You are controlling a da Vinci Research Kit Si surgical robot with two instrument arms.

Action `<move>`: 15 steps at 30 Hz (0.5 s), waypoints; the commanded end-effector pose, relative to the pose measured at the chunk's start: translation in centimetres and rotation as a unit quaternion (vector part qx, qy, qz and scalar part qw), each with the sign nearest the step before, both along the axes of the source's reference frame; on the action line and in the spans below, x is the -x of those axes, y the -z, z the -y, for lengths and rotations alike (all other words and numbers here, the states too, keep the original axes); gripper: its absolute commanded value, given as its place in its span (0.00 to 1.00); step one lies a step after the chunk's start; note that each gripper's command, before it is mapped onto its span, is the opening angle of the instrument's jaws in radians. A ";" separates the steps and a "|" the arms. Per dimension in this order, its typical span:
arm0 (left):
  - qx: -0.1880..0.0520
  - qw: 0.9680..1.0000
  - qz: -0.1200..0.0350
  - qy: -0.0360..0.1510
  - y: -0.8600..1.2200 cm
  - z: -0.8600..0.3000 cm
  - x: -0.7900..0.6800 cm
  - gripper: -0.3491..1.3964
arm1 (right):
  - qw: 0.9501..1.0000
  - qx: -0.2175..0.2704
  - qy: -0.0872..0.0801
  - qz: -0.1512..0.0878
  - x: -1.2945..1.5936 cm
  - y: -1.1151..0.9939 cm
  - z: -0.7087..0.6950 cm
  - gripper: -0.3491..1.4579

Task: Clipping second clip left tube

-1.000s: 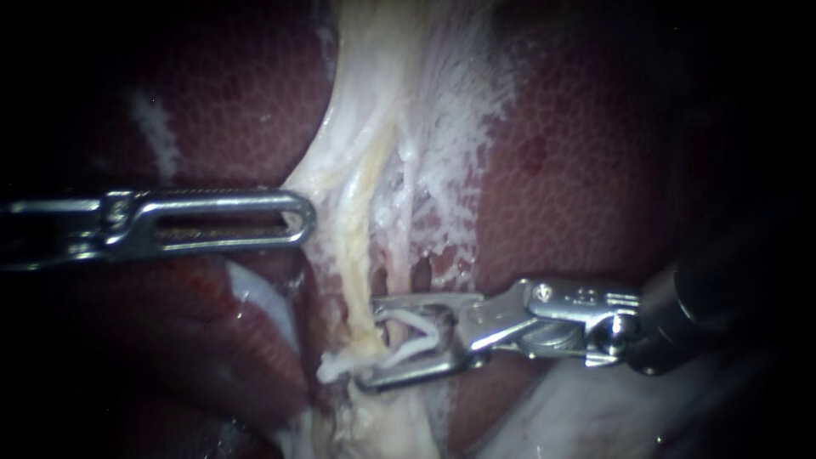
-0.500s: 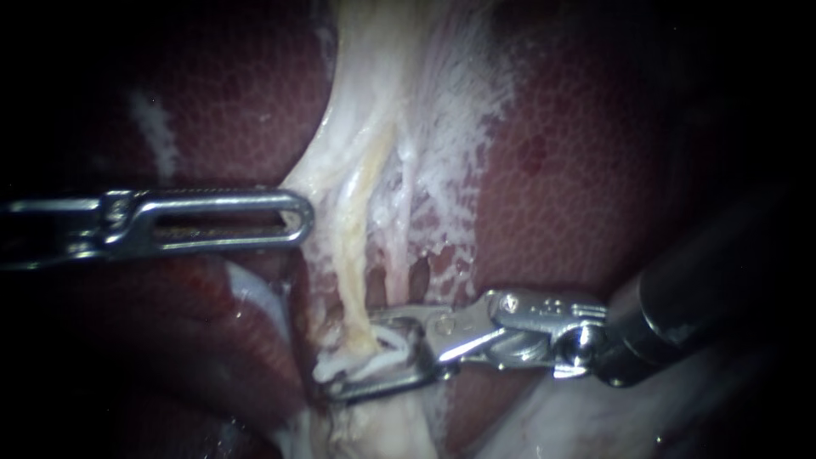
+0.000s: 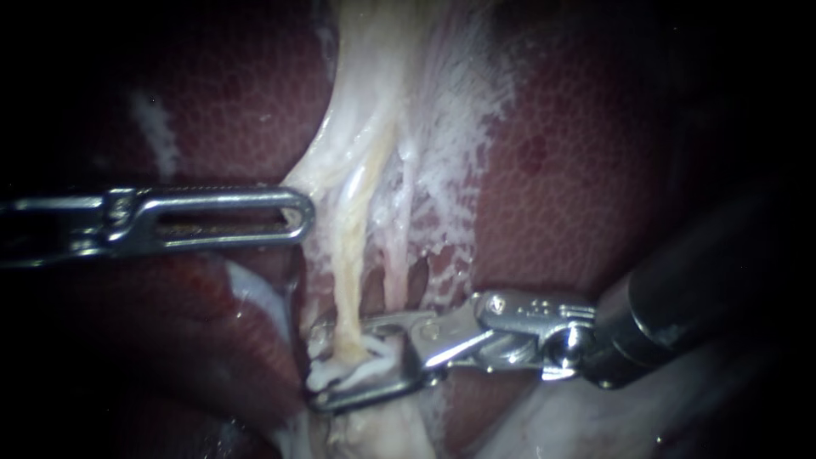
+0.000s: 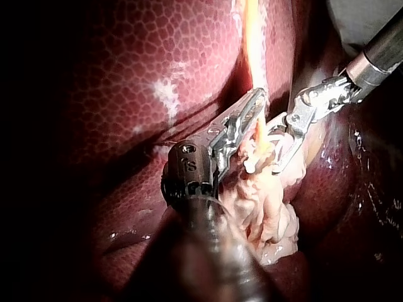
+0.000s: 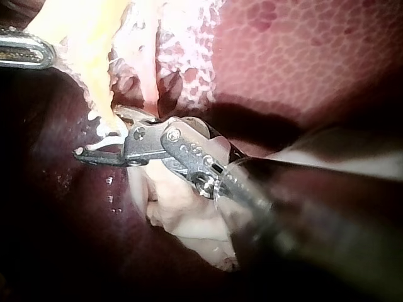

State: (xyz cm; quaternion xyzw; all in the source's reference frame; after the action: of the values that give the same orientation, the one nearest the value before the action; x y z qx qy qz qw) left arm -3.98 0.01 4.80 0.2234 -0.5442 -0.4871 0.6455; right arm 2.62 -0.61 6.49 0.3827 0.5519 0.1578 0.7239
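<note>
Noting mottled dark-red liver (image 3: 578,178) on both sides, with frayed whitish tissue (image 3: 455,127) webbed over its surface.

The slotted silver left instrument (image 3: 296,218) and hinged silver right instrument (image 3: 325,367) are bright polished metal, the small white clip (image 3: 374,357) looks like smooth plastic, and the mottled dark-red liver (image 3: 578,187) is wet and glossy.

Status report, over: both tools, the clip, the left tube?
Left tool shut on tissue edge. Right tool holds clip astride left tube, clip looks unclosed. Nothing in the way.
</note>
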 end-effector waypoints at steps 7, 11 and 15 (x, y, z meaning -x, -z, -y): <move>0.000 1.000 0.000 0.000 -0.01 0.00 0.02 0.00 | 1.000 -0.006 -0.005 0.006 -0.05 -0.04 -0.02 0.45; 0.001 1.000 -0.001 0.001 -0.01 0.01 0.03 0.00 | 1.000 -0.013 -0.008 0.010 -0.10 -0.07 0.01 0.43; 0.001 1.000 -0.001 0.001 -0.01 0.01 0.03 0.00 | 1.000 -0.018 -0.010 0.012 -0.13 -0.07 0.01 0.42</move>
State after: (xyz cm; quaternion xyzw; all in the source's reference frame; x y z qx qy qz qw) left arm -4.00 0.00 4.81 0.2223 -0.5442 -0.4874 0.6456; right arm 2.76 -0.63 6.57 0.3907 0.5428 0.1813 0.7210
